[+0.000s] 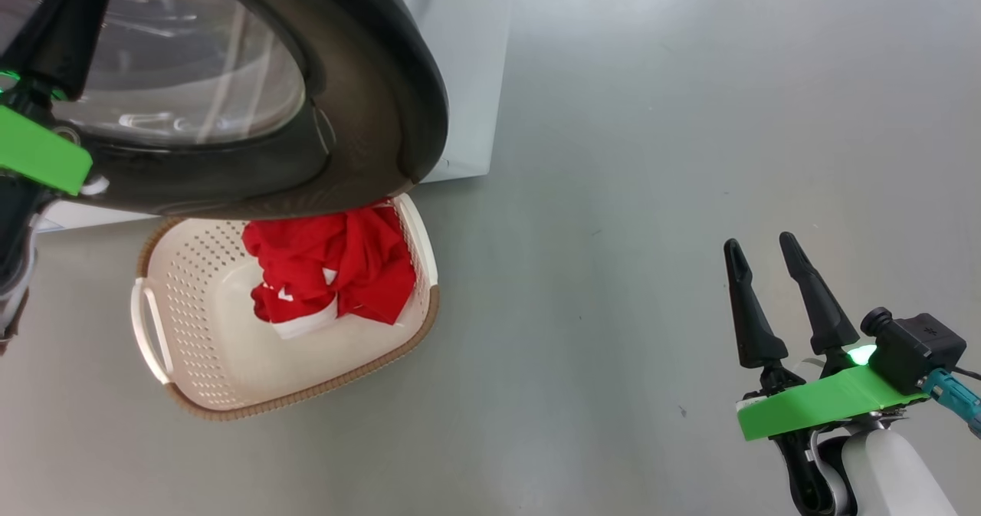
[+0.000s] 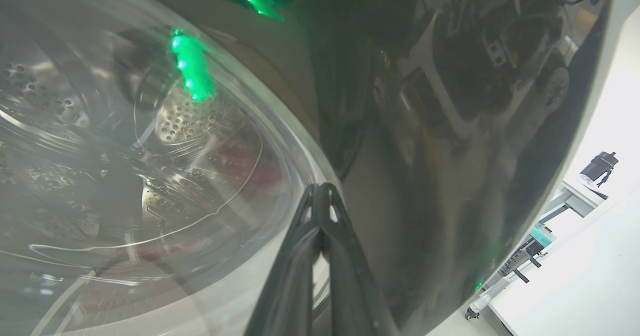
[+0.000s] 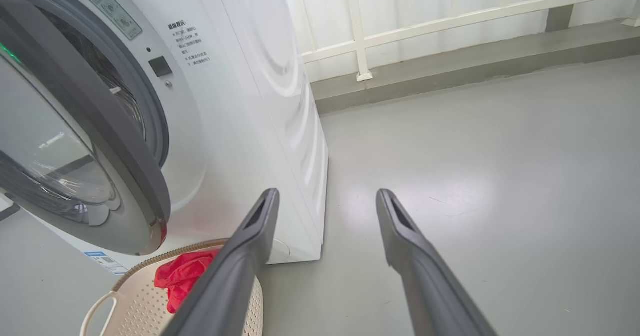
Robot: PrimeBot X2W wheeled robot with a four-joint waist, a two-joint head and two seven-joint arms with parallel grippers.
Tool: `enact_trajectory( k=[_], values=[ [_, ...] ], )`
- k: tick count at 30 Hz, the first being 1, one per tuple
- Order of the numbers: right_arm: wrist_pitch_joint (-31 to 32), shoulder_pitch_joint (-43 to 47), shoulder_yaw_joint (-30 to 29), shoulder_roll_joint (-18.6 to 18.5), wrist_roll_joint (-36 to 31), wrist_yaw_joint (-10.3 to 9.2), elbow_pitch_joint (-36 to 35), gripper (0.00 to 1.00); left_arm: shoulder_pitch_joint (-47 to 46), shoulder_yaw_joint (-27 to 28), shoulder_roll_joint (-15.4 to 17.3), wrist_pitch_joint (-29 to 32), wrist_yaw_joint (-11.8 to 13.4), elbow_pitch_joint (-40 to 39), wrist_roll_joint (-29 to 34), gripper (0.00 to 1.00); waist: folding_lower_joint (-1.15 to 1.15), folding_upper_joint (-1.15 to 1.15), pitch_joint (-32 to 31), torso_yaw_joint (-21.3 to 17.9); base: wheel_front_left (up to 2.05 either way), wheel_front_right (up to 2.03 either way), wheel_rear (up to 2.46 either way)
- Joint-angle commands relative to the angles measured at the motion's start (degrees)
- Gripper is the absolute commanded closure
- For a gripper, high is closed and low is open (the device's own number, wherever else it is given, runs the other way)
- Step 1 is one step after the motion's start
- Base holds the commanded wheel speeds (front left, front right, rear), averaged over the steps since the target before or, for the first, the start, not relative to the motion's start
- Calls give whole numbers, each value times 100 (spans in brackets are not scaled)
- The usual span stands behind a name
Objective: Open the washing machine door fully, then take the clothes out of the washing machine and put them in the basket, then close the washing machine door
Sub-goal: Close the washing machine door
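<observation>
The washing machine door [image 1: 368, 102] hangs partly open over the basket, its black rim around a clear glass bowl [image 1: 176, 64]. My left gripper [image 2: 320, 193] is shut, its tips against the door [image 2: 425, 176] where glass meets rim; the steel drum [image 2: 190, 121] shows through the glass. In the head view the left gripper [image 1: 65, 18] sits at the upper left. The red clothes [image 1: 337, 263] lie in the cream basket [image 1: 230, 347] on the floor below the door. My right gripper [image 1: 760, 241] is open, holding nothing, over bare floor far to the right.
The white washing machine [image 3: 240, 101] stands left of a grey floor [image 1: 651, 194]. A white railing [image 3: 360, 26] and a raised grey sill run along the back. The basket [image 3: 135, 306] with the clothes [image 3: 182, 276] sits well to the left of my right gripper [image 3: 327, 193].
</observation>
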Motion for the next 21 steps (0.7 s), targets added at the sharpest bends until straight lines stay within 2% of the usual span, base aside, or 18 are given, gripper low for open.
enact_trajectory(
  k=[1,13,18,19,21],
  values=[
    [-37,-13,116,5,5,37,-116,0,-57,170,293,-79,-31,-79,-64,100,0,0,-62,29,0,0,0],
    [-37,119,61,5,-132,37,-96,0,515,-61,406,-499,-31,-243,-243,100,0,0,-318,169,0,0,0],
    [-37,212,19,5,-206,37,-94,0,892,-139,355,-639,-31,-331,-180,100,0,0,-423,243,0,0,0],
    [-37,240,5,5,-228,37,-95,0,992,-151,335,-665,-31,-341,-142,98,0,0,-452,264,0,0,0],
    [-37,292,-27,5,-275,37,-99,0,1207,-135,265,-700,-31,-349,-111,86,0,0,-508,309,0,0,0]
  ],
)
